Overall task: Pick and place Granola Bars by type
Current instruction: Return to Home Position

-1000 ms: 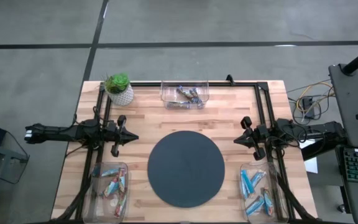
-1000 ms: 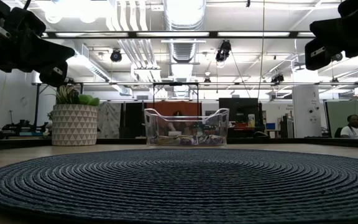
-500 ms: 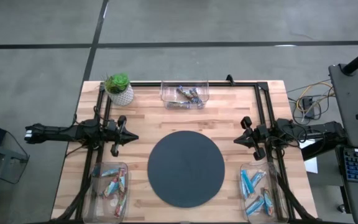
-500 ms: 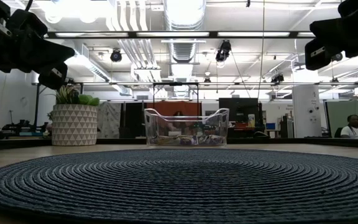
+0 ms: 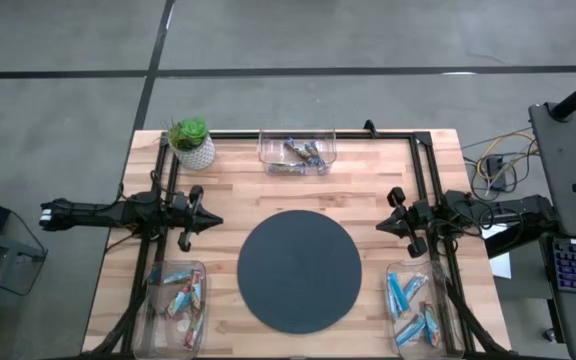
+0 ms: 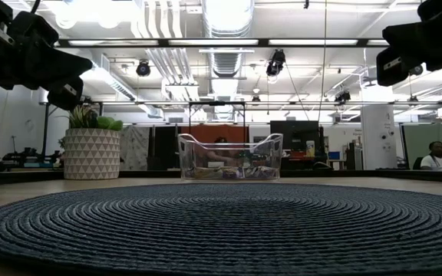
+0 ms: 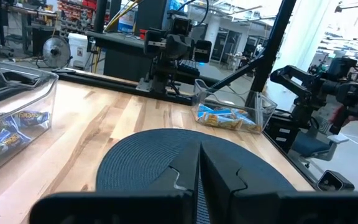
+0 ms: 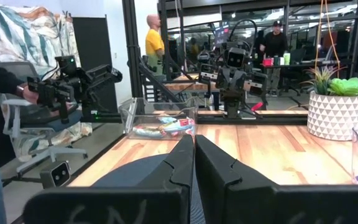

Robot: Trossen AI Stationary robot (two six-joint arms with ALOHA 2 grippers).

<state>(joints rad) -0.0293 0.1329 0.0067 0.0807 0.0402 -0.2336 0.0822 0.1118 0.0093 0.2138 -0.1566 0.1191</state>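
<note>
flanking the mat (image 5: 298, 270), left gripper (image 5: 215, 221) and right gripper (image 5: 380, 226) sit pinched closed, empty; granola bars (image 5: 408, 300) lie binned beyond the mat's rim.

Grey concrete floor (image 5: 368, 40) surrounds a butcher-block table (image 5: 238, 180). Overhead run white ducts (image 6: 225, 19) and strip lights (image 6: 167, 42). A person (image 6: 436, 157) sits far off.

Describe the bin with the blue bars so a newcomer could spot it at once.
On the wooden table, find the dark round mat in the middle. The clear bin sits just off the mat on the robot's right, in the corner opposite the plant. Only its granola bars are mostly bright blue.
</note>
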